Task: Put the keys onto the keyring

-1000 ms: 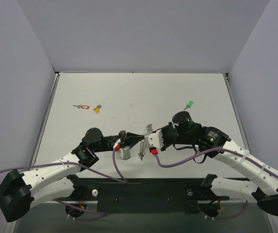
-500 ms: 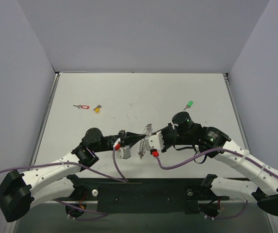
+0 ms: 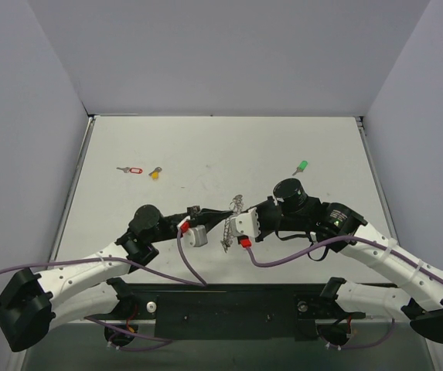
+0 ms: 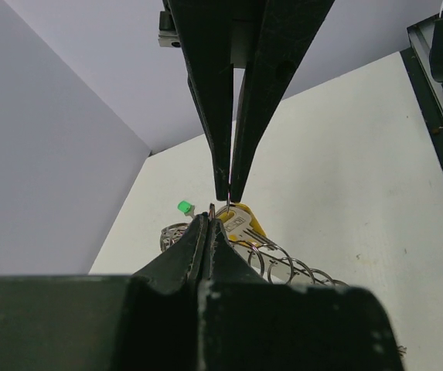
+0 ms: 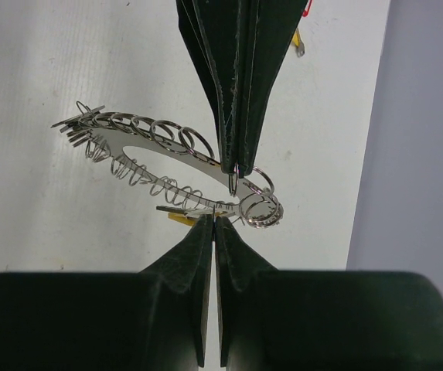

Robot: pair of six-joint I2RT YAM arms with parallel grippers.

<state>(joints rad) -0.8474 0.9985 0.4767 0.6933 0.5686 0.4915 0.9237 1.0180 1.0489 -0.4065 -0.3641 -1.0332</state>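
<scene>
The keyring [image 3: 229,229], a silver loop with many small rings, hangs between my two grippers at the near middle of the table. My left gripper [image 3: 223,215] is shut on one small ring of it; its jaws show closed in the left wrist view [image 4: 209,217]. My right gripper [image 3: 233,226] is shut on the loop's edge [image 5: 215,218]. The loop spreads to the left in the right wrist view [image 5: 144,147]. A yellow-headed key [image 4: 244,224] sits at the keyring, also seen just under it [image 5: 178,219]. On the table lie a red-tag key [image 3: 131,170], a yellow key [image 3: 155,173] and a green key [image 3: 301,166].
The white table [image 3: 229,147] is walled by grey panels at the left, back and right. Purple cables loop from both wrists near the front edge [image 3: 283,259]. The green key also shows beyond the keyring in the left wrist view [image 4: 183,207].
My left wrist has shifted slightly up and back, still holding the keyring. The right gripper has stayed nearly in place. The keys on the table have not moved.
</scene>
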